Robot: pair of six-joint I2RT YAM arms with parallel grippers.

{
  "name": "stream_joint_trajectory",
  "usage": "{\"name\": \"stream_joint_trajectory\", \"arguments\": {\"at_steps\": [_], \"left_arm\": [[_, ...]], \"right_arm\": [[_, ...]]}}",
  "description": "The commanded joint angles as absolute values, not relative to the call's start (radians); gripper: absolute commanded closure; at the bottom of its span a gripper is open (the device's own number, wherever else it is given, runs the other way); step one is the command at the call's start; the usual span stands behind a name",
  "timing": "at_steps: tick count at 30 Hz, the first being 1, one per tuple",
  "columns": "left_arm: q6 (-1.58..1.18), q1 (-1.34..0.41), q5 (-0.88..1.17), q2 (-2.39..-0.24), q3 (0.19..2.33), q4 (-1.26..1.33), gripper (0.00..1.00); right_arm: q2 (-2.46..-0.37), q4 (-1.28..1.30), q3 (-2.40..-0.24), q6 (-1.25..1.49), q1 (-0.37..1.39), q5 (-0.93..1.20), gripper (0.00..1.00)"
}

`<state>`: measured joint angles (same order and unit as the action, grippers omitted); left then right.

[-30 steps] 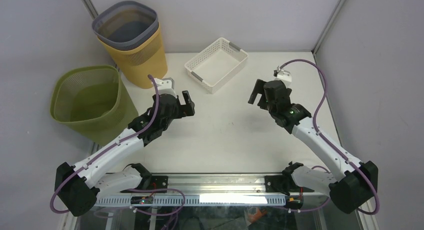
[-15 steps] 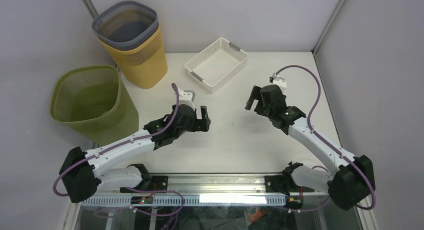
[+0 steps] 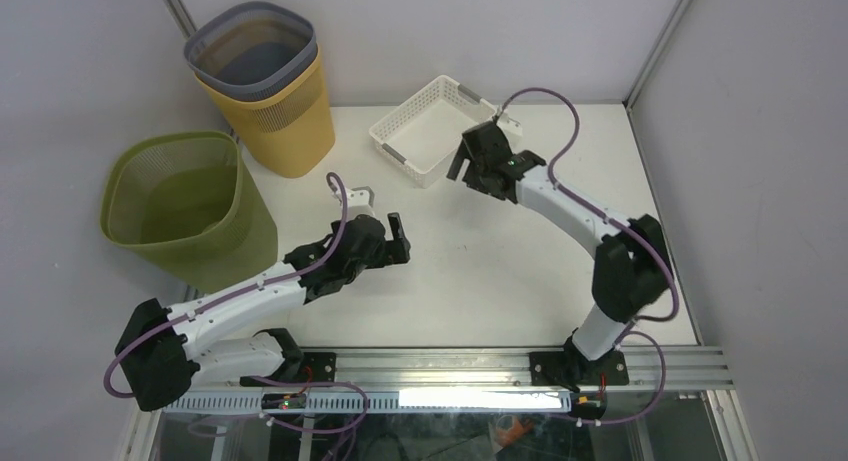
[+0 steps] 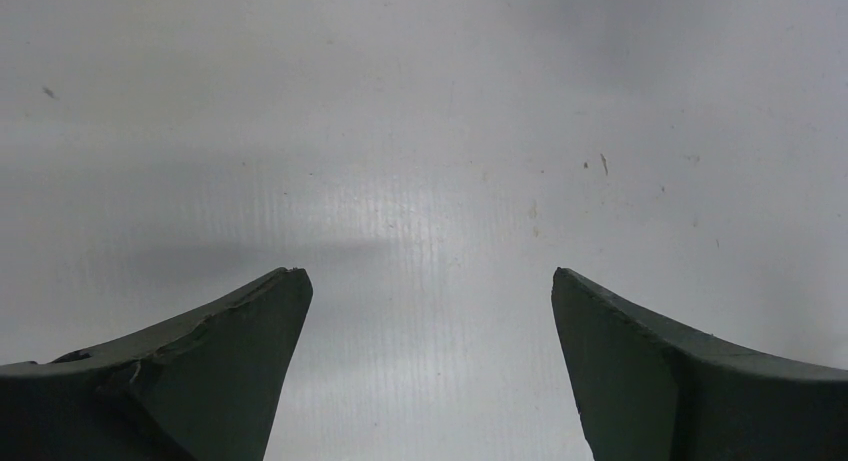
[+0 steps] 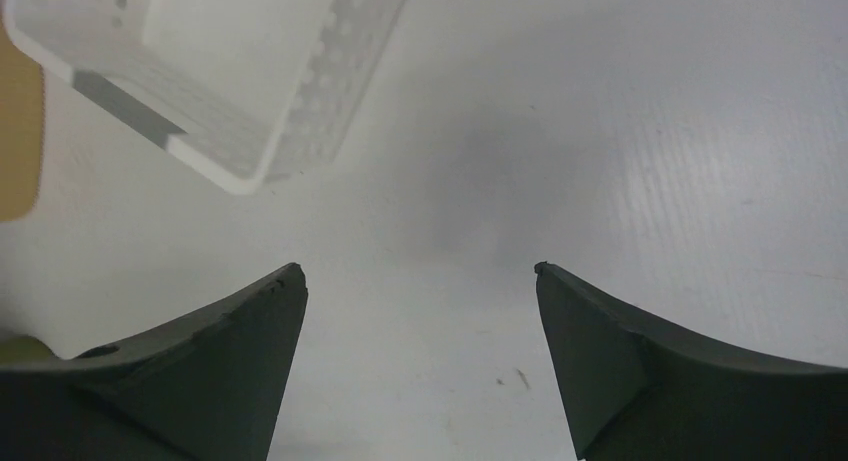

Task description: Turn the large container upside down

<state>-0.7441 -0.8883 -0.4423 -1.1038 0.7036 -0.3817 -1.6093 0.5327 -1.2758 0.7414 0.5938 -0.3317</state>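
Note:
A white perforated basket [image 3: 432, 129] stands upright at the table's back centre; its near corner shows in the right wrist view [image 5: 230, 71]. A green mesh bin [image 3: 185, 206] stands upright at the left edge. A yellow bin [image 3: 285, 116] with a grey bin [image 3: 250, 51] nested in it stands at the back left. My right gripper [image 3: 463, 167] is open and empty, just right of the basket's near corner; it also shows in the right wrist view [image 5: 420, 271]. My left gripper [image 3: 398, 239] is open and empty over bare table, as the left wrist view [image 4: 430, 281] shows.
Grey walls enclose the table at the back and both sides. The green bin overhangs the table's left edge. A metal rail [image 3: 440, 366] with the arm bases runs along the near edge.
My right gripper has moved a short way left, to the white basket's near corner. My left gripper moved slightly towards the table's middle.

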Motion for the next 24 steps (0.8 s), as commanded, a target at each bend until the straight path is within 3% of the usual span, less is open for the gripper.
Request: {"name": "stream_joint_trajectory", "arguments": {"at_steps": [1, 7, 11, 18, 24], "left_arm": [[-0.809, -0.843, -0.466, -1.041, 0.712, -0.413, 0.01], [-0.813, -0.808, -0.447, -0.975, 0.708, -0.437, 0.01], [-0.823, -0.806, -0.462, -0.947, 0.707, -0.476, 0.01], [-0.859, -0.807, -0.459, -0.898, 0.675, -0.503, 0.01], [-0.871, -0.806, -0.463, -0.880, 0.658, -0.509, 0.01]], "right_arm": [[-1.784, 0.610, -1.563, 0.855, 0.598, -0.412, 0.11], [-2.074, 0.792, -1.957, 0.930, 0.599, -0.406, 0.12], [-2.196, 0.850, -2.109, 0.958, 0.598, -0.409, 0.16], [-2.275, 0.859, -2.159, 0.979, 0.600, -0.400, 0.23], [-2.295, 0.854, -2.130, 0.971, 0.600, -0.372, 0.38]]}}
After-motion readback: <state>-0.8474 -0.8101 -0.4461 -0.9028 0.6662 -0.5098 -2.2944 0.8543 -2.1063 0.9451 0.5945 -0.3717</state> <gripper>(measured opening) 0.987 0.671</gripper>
